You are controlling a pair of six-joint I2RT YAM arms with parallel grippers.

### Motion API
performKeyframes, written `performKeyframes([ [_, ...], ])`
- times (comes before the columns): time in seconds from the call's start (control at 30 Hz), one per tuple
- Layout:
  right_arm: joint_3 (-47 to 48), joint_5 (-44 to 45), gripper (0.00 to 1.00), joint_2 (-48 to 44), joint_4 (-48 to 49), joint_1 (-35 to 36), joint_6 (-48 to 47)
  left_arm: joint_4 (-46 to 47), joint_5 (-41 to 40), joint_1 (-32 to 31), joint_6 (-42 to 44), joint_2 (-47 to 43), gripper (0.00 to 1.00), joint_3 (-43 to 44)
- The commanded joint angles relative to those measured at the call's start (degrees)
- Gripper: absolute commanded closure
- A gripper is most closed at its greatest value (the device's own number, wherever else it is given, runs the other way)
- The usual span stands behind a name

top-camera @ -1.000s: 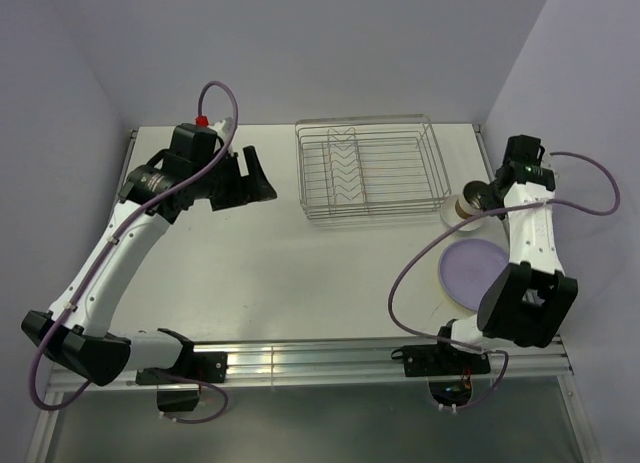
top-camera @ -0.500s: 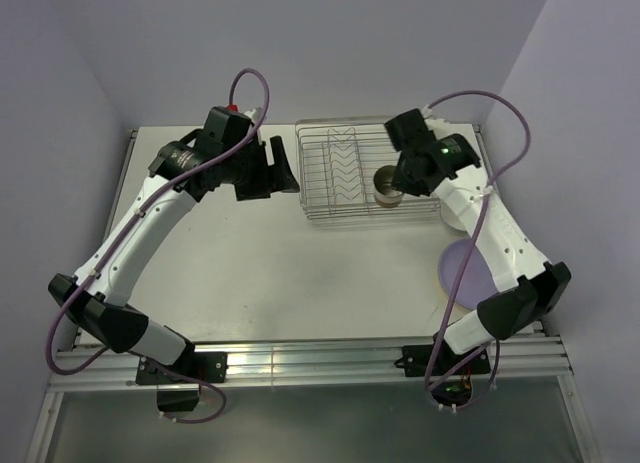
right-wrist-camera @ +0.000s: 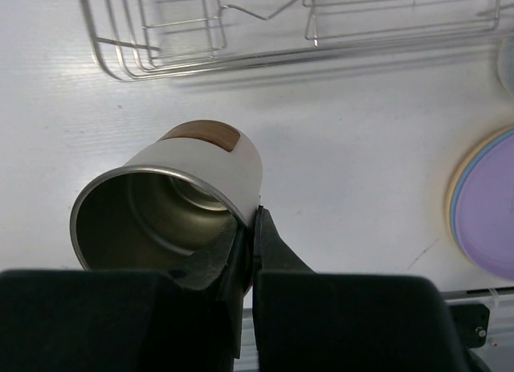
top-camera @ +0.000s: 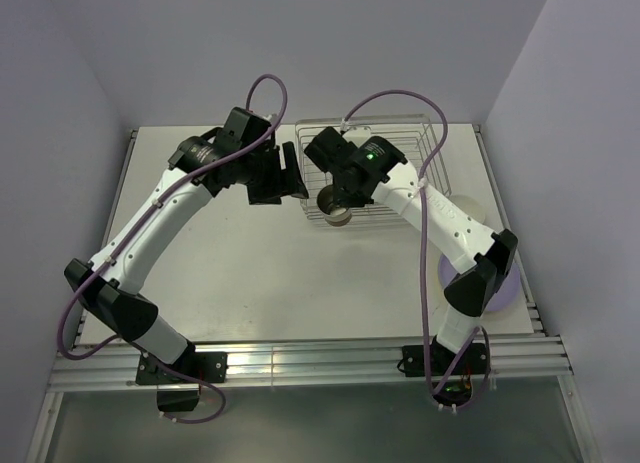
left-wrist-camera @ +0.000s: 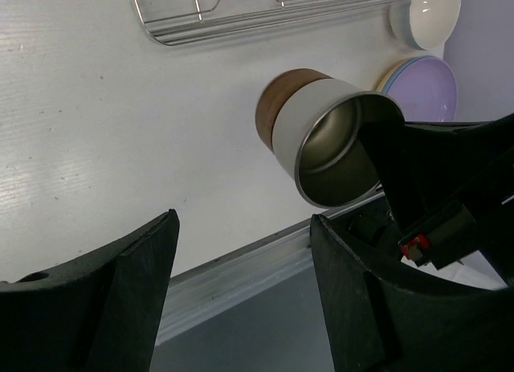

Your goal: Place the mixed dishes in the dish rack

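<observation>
My right gripper (right-wrist-camera: 253,227) is shut on the rim of the white cup (right-wrist-camera: 193,187), one finger inside and one outside. The cup's brown end points away and its metal inside faces the camera. From above, the cup (top-camera: 334,203) hangs tilted over the front left corner of the dish rack (top-camera: 430,153). My left gripper (top-camera: 290,183) stands open just left of it, holding nothing; in its wrist view the cup (left-wrist-camera: 321,135) lies beyond its fingertips (left-wrist-camera: 165,227). The lavender plate (right-wrist-camera: 490,203) tops a stack with blue and yellow edges. The white bowl (left-wrist-camera: 430,14) sits beside it.
The wire rack (left-wrist-camera: 241,14) holds no dishes in the parts I see. The plate stack (left-wrist-camera: 426,87) and bowl (top-camera: 465,208) lie right of the rack, near the right wall. An aluminium rail (top-camera: 300,358) runs along the table's near edge.
The right arm has swung the cup from the right side across the rack to its front left corner. My left gripper has moved right toward the rack, its jaws a little narrower.
</observation>
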Motion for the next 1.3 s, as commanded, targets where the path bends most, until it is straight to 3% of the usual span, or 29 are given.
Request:
performKeyframes([
  [0.0, 5.4, 2.7, 1.0, 0.6, -2.7, 1.2, 1.3, 0.7, 0.9, -0.2, -0.9, -0.3, 0.28, 0.0],
  [0.27, 6.4, 1.0, 1.0, 0.9, -1.4, 3.0, 1.7, 0.9, 2.1, -0.2, -0.4, 1.1, 0.29, 0.0],
  [0.63, 15.2, -0.1, 1.0, 4.8, -3.6, 6.1, 1.2, 1.3, 2.5, -0.2, 0.0, 2.3, 0.32, -0.7],
  [0.73, 16.1, -0.2, 1.0, 4.9, -3.9, 6.6, 1.2, 1.4, 3.0, -0.3, 0.1, 2.7, 0.48, -0.4],
  [0.77, 16.3, -0.2, 1.0, 4.8, -4.0, 6.6, 1.2, 1.4, 3.0, -0.2, 0.1, 2.7, 0.59, -0.4],
  [0.87, 16.5, -0.6, 1.0, 4.3, -3.8, 6.9, 0.8, 1.3, 3.0, -0.2, 0.0, 2.8, 0.82, -0.6],
  [0.97, 16.1, -1.6, 1.0, 3.2, -2.8, 7.2, -0.2, 1.4, 3.5, 0.0, 0.0, 2.9, 1.0, -0.8],
  [1.0, 15.8, -2.6, 0.97, 2.6, -2.1, 7.1, -0.6, 1.6, 3.8, 0.2, 0.0, 2.8, 1.0, -0.8],
  [1.07, 15.7, -3.6, 0.81, 2.2, -2.0, 7.1, -1.3, 1.8, 4.0, 0.5, 0.2, 2.6, 1.0, -1.2],
  [1.1, 15.7, -4.3, 0.65, 1.6, -2.0, 7.1, -1.8, 1.9, 4.5, 0.9, 0.2, 2.4, 1.0, -1.4],
  [1.13, 15.9, -5.8, 0.42, 1.4, -2.2, 7.0, -2.0, 2.0, 5.0, 1.2, 0.1, 1.5, 1.0, -1.9],
  [1.2, 17.4, -6.5, 0.29, 0.5, -3.7, 6.5, -1.9, 3.8, 9.1, 3.5, -0.1, 0.1, 1.0, -4.9],
  [1.23, 17.3, -8.5, 0.15, -0.2, -3.5, 6.1, -2.1, 5.2, 11.2, 4.6, -0.4, -1.9, 1.0, -7.9],
  [1.27, 16.2, -10.0, 0.14, -0.9, -3.3, 5.6, -1.9, 7.9, 13.1, 6.8, -0.7, -3.1, 1.0, -9.3],
])
